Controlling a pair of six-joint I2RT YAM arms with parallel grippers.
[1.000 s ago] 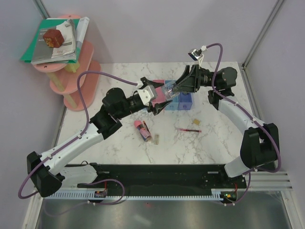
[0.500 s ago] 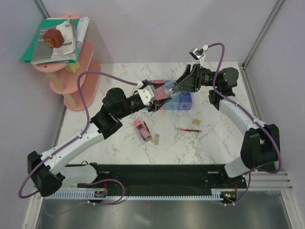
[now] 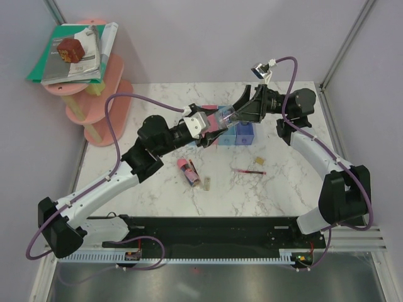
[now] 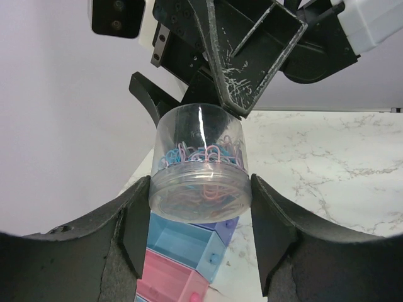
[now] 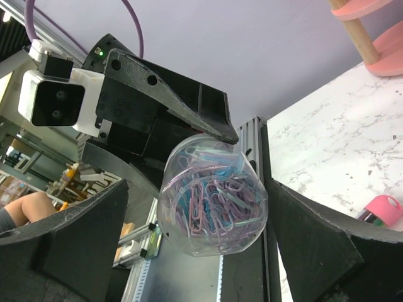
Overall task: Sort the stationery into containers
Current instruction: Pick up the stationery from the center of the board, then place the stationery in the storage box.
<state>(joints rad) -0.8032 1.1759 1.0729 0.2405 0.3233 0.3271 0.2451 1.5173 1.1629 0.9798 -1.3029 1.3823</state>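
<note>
Evidently a handover was under way above the row of trays [image 3: 244, 133]. The clear round tub [image 4: 200, 182] of paper clips [image 5: 211, 195] hung there, clenched across its near end by the left gripper [image 3: 211, 123], while the right gripper [image 5: 195, 189] stood spread around it, a gap showing beside one finger. Next, I judged, one arm had to let go cleanly so the other could lower the tub into a compartment. The left wrist and overhead views showed the light blue tray [image 4: 182, 242] and pink tray [image 4: 165, 277] directly beneath. The overhead view showed the pink-capped tube [image 3: 189, 171] and red pen [image 3: 250, 171] lying on the marble table [image 3: 283, 189].
</note>
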